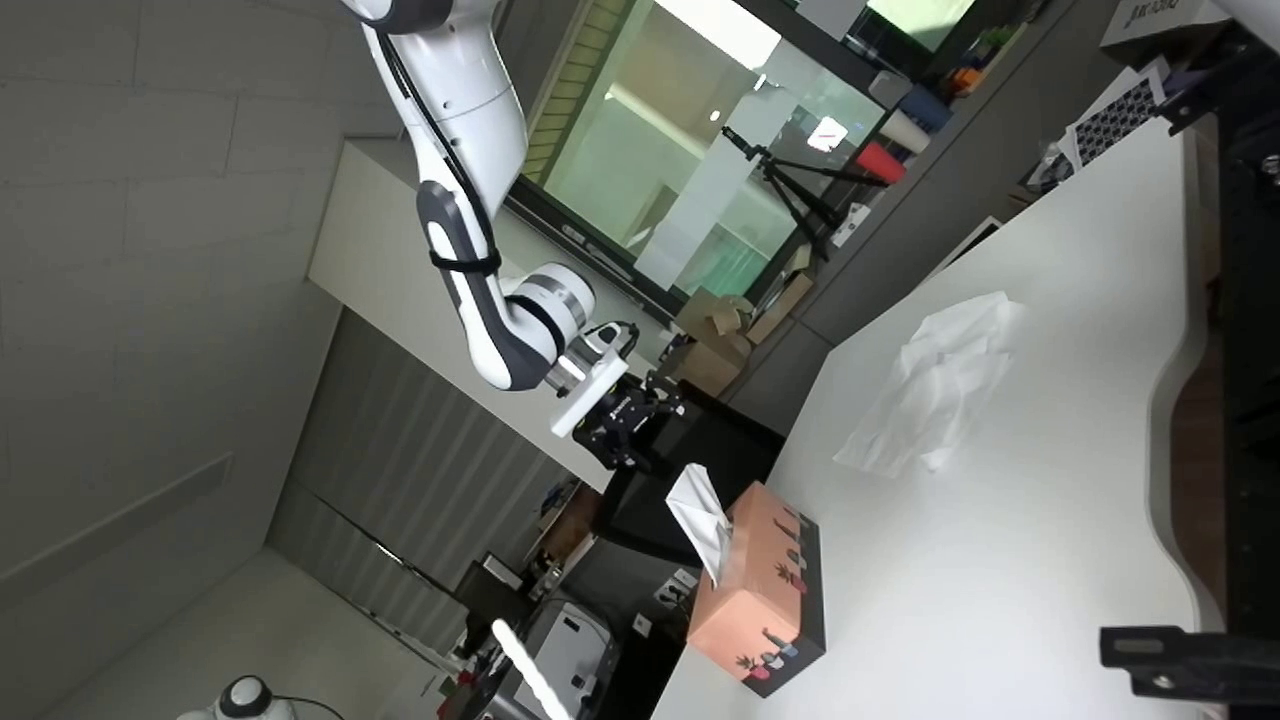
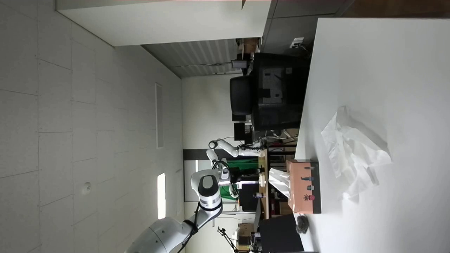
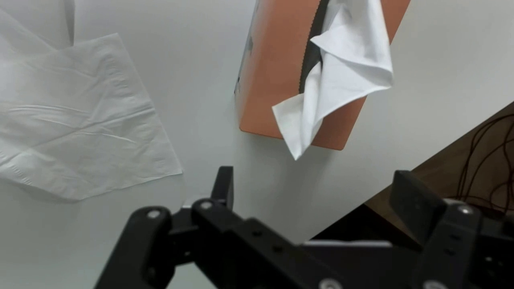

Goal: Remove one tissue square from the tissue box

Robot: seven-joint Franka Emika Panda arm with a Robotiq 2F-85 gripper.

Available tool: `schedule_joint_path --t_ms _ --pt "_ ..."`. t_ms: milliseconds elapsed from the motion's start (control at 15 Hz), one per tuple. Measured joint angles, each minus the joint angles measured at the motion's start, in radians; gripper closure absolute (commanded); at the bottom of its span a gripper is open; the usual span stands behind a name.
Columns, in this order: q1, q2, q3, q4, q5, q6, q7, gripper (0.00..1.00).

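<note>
The fingers [image 3: 223, 186] of the gripper [image 3: 315, 187] are spread wide, and nothing is held between them. Ahead, the tissue [image 3: 349, 68] is seen projecting from the tissue box [image 3: 277, 76] on the table [image 3: 200, 80]. Probably the approach is in hand; next, the tissue should be straddled and pinched gently. In the wrist view, the tissue box and a loose white sheet [image 3: 84, 136] are cut off, and the slot [image 3: 312, 58] is partly covered.
</note>
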Motion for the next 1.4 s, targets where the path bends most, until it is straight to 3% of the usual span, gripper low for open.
schedule_joint_path --t_ms 1067,1400 --pt "0.001 0.002 -0.002 0.0 0.0 0.002 0.003 0.0" --pt "0.024 0.043 -0.04 0.029 0.0 0.04 0.151 0.0"
